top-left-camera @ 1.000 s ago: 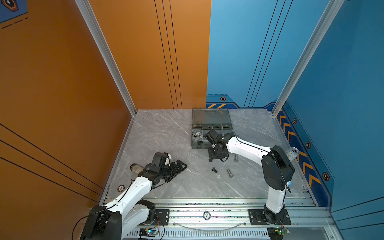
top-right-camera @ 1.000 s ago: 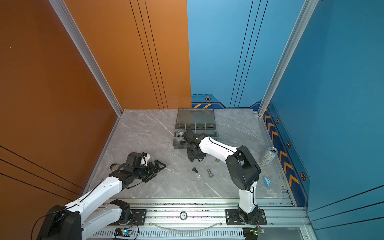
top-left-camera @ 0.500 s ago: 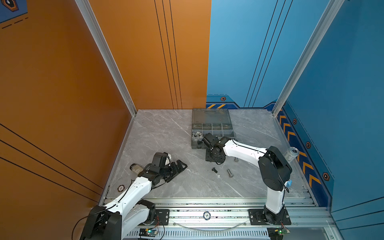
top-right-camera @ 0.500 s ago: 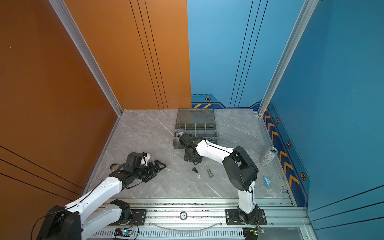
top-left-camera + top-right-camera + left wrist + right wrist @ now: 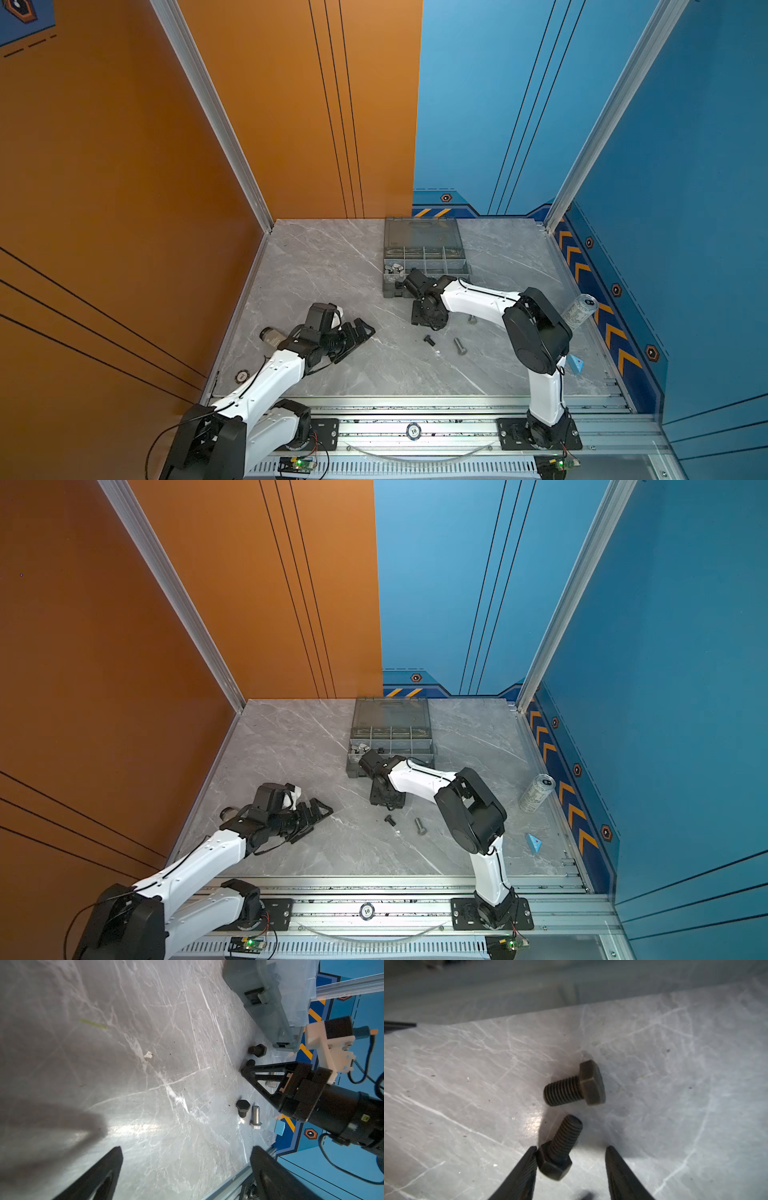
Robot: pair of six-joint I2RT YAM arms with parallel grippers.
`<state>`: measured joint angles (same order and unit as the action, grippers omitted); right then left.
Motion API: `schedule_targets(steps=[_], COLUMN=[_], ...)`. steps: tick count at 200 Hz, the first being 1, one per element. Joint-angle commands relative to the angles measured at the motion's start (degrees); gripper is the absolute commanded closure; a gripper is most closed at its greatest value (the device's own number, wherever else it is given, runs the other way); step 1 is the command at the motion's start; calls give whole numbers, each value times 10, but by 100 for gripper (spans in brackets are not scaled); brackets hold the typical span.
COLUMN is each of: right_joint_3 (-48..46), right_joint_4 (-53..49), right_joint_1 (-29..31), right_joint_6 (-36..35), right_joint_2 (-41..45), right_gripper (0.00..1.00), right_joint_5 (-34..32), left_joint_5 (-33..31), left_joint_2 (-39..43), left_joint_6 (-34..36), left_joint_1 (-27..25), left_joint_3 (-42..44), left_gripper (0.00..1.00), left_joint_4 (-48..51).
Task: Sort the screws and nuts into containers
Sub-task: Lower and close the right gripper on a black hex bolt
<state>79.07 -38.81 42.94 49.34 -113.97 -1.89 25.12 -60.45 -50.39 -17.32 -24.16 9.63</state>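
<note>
My right gripper points down at the table just in front of the grey organizer box with its containers, jaws open. A short black screw lies between them, its hex head against one finger and a gap to the other. A second black screw lies just beyond. In both top views this gripper hides them. More screws lie nearby: black, silver, another. Nuts fill the box's left compartment. My left gripper rests wide open and holds nothing.
A silver can stands at the right edge, with a small blue wedge nearer the front. A poker chip sits on the front rail. The box's lid leans open at the back. Orange and blue walls enclose the table.
My right gripper has moved down toward the table and its jaws stand wider apart. The left arm has not moved.
</note>
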Motion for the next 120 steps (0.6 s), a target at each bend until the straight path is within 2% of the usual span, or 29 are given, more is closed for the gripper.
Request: schedule_targets(steps=[1, 53, 120], right_joint_3=[14, 31, 9], right_joint_4=[-4, -18, -32], right_joint_1=[-4, -2, 0], right_joint_6=[-20, -73, -100], right_joint_2=[-19, -34, -18], right_gripper=[46, 49, 58], right_joint_5=[-2, 8, -27], left_joint_5=[-1, 0, 0], left_joint_2=[-3, -8, -7], left_joint_6=[11, 10, 7], left_joint_1=[1, 2, 1], left_joint_3=[-11, -11, -10], left_gripper=[2, 2, 2], left_joint_4=[-2, -2, -5])
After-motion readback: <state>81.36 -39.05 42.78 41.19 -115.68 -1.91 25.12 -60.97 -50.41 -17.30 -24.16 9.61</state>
